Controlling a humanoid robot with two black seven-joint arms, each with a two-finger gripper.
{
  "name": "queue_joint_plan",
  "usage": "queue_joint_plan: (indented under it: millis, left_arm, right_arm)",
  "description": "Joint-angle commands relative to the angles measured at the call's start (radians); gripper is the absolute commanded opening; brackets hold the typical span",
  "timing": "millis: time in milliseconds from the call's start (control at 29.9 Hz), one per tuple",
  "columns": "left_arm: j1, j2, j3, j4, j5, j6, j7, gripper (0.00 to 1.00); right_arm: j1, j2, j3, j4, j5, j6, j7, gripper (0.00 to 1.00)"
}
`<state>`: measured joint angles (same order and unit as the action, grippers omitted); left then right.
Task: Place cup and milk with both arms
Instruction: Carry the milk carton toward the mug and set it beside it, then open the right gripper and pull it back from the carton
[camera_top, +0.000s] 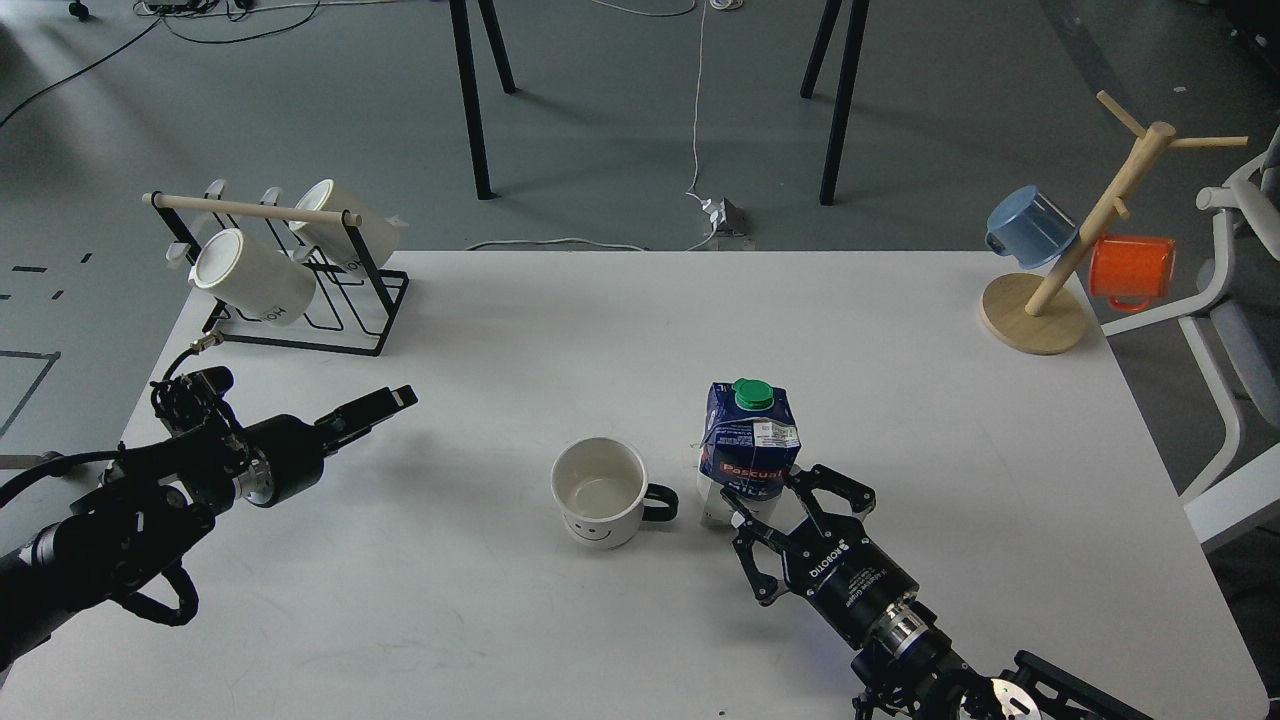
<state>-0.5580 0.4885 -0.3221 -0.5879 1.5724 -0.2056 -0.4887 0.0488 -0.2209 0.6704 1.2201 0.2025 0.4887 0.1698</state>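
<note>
Right gripper (790, 505): reaching in from the bottom edge, its claw fingers standing apart around the foot of the milk; whether they are touching the carton, hard to say
Milk (748, 440): standing upright near the middle of the table, green cap on top, red label facing the robot, just right of the cup
Cup (601, 492): sitting upright and empty on the table, smiley face turned toward the robot, black handle pointing right at the milk, a small gap showing between the two
Left gripper (385, 402): hanging over the left part of the table, well apart from the cup, holding nothing; whether its slim fingers are apart or together, from this angle I cannot tell for sure
Table (500, 330): white, carrying everything
Rack (300, 290): standing at the far left corner, two cream mugs (255, 275) hanging on their sides under a wooden bar
Mug tree (1065, 260): standing at the far right corner, a blue cup (1030, 225) on its left peg, an orange cup (1132, 270) on its right
</note>
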Motion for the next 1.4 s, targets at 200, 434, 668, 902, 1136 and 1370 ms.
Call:
queue_joint_plan:
  millis: [200, 434, 668, 902, 1136, 1370]
  left_arm:
    - [0.0, 0.005, 0.0, 0.0, 0.0, 0.0, 0.0, 0.99]
    - [0.0, 0.007, 0.0, 0.002, 0.001, 0.0, 0.0, 0.99]
    - [0.0, 0.007, 0.012, 0.003, 0.001, 0.0, 0.0, 0.99]
    - [-0.002, 0.007, 0.026, 0.002, -0.003, 0.0, 0.0, 0.99]
    - [-0.013, 0.004, 0.015, 0.002, -0.011, 0.0, 0.0, 0.99]
    - [-0.017, 0.016, -0.087, -0.016, -0.015, -0.008, 0.0, 0.99]
  right_arm:
    - [-0.013, 0.0, 0.0, -0.004, 0.0, 0.0, 0.0, 0.77]
    - [-0.033, 0.0, 0.0, 0.009, 0.002, 0.0, 0.0, 0.96]
    - [-0.09, -0.035, 0.001, 0.048, 0.002, 0.0, -0.001, 0.96]
    - [-0.15, -0.179, 0.034, 0.12, 0.012, 0.0, 0.005, 0.96]
    - [-0.182, -0.402, 0.155, 0.151, 0.067, 0.0, 0.014, 0.96]
    - [-0.15, -0.518, 0.352, 0.11, 0.135, 0.0, 0.011, 0.96]
